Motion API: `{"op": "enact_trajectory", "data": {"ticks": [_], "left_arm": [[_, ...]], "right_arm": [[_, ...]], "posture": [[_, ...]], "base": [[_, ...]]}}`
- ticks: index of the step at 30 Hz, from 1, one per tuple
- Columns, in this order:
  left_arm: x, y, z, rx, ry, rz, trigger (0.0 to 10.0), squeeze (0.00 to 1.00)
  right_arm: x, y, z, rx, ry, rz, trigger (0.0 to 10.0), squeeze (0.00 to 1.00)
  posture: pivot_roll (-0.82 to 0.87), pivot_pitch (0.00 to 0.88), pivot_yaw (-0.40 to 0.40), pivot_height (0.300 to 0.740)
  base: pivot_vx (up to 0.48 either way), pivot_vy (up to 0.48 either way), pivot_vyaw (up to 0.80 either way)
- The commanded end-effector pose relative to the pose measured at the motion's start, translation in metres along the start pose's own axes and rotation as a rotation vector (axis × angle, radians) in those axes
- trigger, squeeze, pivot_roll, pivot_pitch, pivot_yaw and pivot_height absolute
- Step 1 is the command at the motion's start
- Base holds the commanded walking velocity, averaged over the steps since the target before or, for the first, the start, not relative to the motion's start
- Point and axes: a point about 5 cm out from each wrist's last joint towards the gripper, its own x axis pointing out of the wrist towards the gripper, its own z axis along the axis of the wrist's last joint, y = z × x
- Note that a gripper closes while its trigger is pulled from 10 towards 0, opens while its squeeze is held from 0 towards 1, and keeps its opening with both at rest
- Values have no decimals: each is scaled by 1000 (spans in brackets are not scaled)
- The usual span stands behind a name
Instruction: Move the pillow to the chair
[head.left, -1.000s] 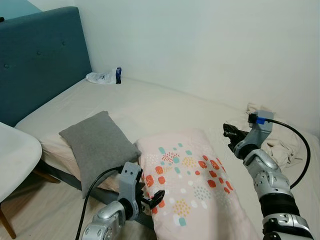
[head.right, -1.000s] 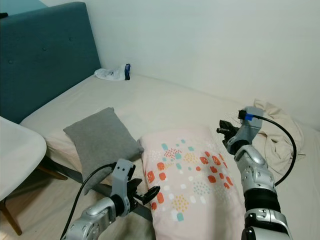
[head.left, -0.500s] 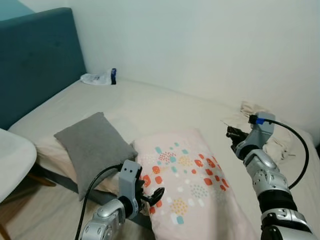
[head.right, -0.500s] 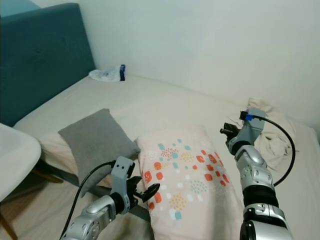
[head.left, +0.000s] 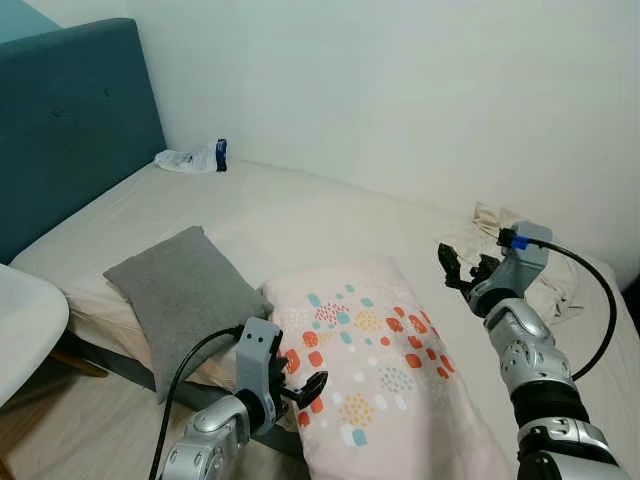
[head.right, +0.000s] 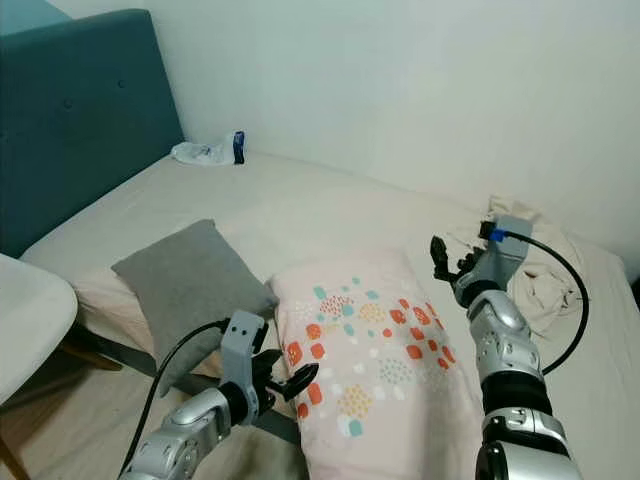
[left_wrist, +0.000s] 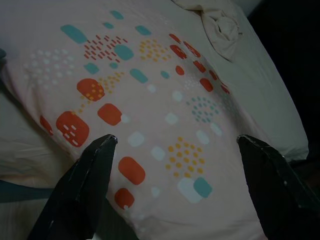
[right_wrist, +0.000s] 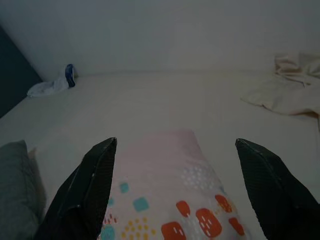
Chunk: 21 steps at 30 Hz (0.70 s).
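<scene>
Pillow: big pink patterned pillow (head.left: 375, 370) lies on the bed (head.left: 300, 215), near edge, corner hanging toward the floor. Not lifted yet.
Grey cushion: small grey cushion (head.left: 180, 290) just beside the pillow, on the robot's left, overlapping the mattress edge.
Left gripper: left gripper (head.left: 298, 385) at the pillow's near-left corner, fingers spread wide, nothing held. In the left wrist view both fingers (left_wrist: 82, 185) straddle the printed fabric, looks close above it; contact can't be confirmed.
Right gripper: right gripper (head.left: 462, 268) above the pillow's far-right corner, fingers apart, empty. Right wrist view looks down the pillow's far end (right_wrist: 170, 150).
Change: half a second ago the right gripper's fingers looked bunched together and sat a bit further right; now they are spread and nearer the pillow's far corner. Left gripper barely differs. Whole view also shifted slightly, so the camera moved.
Meaning: judged as pre-grasp, both grippers bracketing the pillow at opposite corners; closing on the fabric is likely next.
Chair: white chair (head.left: 25, 325) at the robot's left, well apart from the pillow, seat edge visible.
Progress: early, carry not started.
Other: crumpled cloth (head.left: 530, 250) behind the right gripper; plastic bag with a blue item (head.left: 195, 158) at the bed's far corner by the teal headboard (head.left: 70, 120).
Risk: soft pillow may sag or slip from two thin corner pinches.
</scene>
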Motion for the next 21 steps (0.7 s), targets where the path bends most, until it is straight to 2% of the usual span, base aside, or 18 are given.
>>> {"op": "enact_trajectory", "data": {"ticks": [1, 5, 6, 7, 10, 21], "left_arm": [[2, 0, -1, 1, 4, 9, 10000, 0], [1, 8, 5, -3, -34, 70, 10000, 0], [1, 12, 7, -5, -43, 91, 10000, 0], [1, 14, 8, -8, -48, 105, 10000, 0], [-1, 17, 9, -21, -57, 125, 10000, 0], [-3, 17, 8, -34, -67, 132, 10000, 0]], "right_arm": [[-1, -1, -7, -17, 22, -11, 10000, 1000], [-1, -5, -17, -59, 106, -60, 10000, 1000], [-1, -7, -21, -66, 132, -75, 10000, 455], [-1, -8, -23, -65, 152, -81, 10000, 0], [-2, -12, -31, -47, 206, -112, 10000, 0], [-7, -23, -36, -17, 207, -169, 10000, 0]], "posture": [[57, 23, -78, 740], [59, 25, -79, 740], [59, 25, -80, 740], [58, 27, -78, 740], [58, 30, -79, 730], [63, 37, -78, 680]], "base": [[0, 0, 0], [0, 0, 0], [0, 0, 0], [0, 0, 0], [0, 0, 0], [0, 0, 0]]}}
